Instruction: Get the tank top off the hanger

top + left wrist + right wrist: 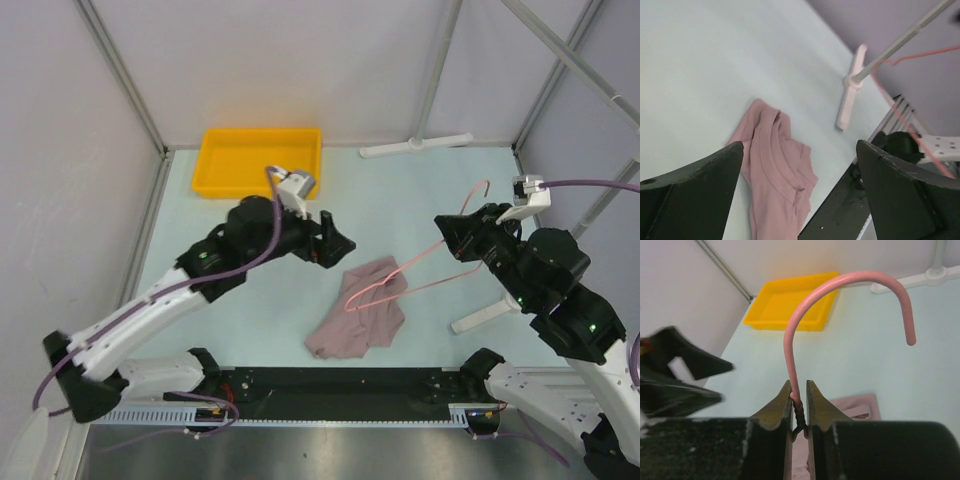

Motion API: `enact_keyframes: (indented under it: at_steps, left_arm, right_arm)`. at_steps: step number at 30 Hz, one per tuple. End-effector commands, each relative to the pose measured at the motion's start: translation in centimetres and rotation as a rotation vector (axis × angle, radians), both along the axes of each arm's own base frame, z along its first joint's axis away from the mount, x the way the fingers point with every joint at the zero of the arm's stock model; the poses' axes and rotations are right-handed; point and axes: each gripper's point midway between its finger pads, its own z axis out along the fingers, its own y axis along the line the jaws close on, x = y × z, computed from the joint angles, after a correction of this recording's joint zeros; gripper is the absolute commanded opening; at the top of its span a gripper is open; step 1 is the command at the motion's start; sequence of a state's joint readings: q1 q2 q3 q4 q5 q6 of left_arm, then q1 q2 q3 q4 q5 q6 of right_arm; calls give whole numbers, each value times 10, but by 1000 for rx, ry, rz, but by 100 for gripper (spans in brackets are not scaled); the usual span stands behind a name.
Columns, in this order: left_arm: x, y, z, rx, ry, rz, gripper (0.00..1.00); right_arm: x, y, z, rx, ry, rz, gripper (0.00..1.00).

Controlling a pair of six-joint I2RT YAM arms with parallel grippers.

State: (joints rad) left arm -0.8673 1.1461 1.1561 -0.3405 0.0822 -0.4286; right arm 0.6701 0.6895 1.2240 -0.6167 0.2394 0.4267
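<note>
Looking down from the left wrist camera, the left gripper (800,144) stands spread wide with nothing in it. The tank top (775,170) lies crumpled on the table (715,60) below and between its fingers, partly cut off by the lower edge. The overhead view places that gripper just beyond the garment, slightly to its left. The right wrist view shows the grip on the hanger (865,274) most closely: the right gripper (799,385) is pinched on the twisted neck below the hook. From overhead the hanger's left corner overlaps the fabric; whether wire and cloth touch cannot be told.
</note>
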Motion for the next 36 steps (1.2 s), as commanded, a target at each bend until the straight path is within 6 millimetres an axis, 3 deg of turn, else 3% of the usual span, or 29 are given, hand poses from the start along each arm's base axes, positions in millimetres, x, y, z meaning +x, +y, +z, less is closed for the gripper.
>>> enact_keyframes:
  at_steps: [1,5,9,19,21,23,27,33,36]
  left_arm:
    - [-44,39,60,-148,-136,-65,100]
    - [-85,57,101,-304,-218,-167,99]
    - [-111,55,124,-375,-229,-286,100]
    - [-133,-25,96,-172,-177,-429,92]
    - [-126,-34,89,-129,-168,-390,88]
    - [-126,-38,86,-113,-155,-374,84]
    - [-125,-46,74,-79,-133,-353,62]
    - [-133,-54,60,-43,-107,-368,48]
    - [-133,-54,54,-23,-98,-369,47]
  right_arm:
    - [9,-3,-10,-77,-3,-26,0]
    - [14,6,-27,-139,30,9,0]
    - [17,10,-36,-172,50,21,0]
    - [19,2,-43,-215,88,-16,0]
    - [18,-1,-43,-218,87,-23,0]
    - [17,-4,-41,-218,79,-32,0]
    - [15,-7,-39,-222,77,-39,0]
    - [14,-9,-35,-215,70,-43,0]
    - [13,-9,-30,-207,61,-41,0]
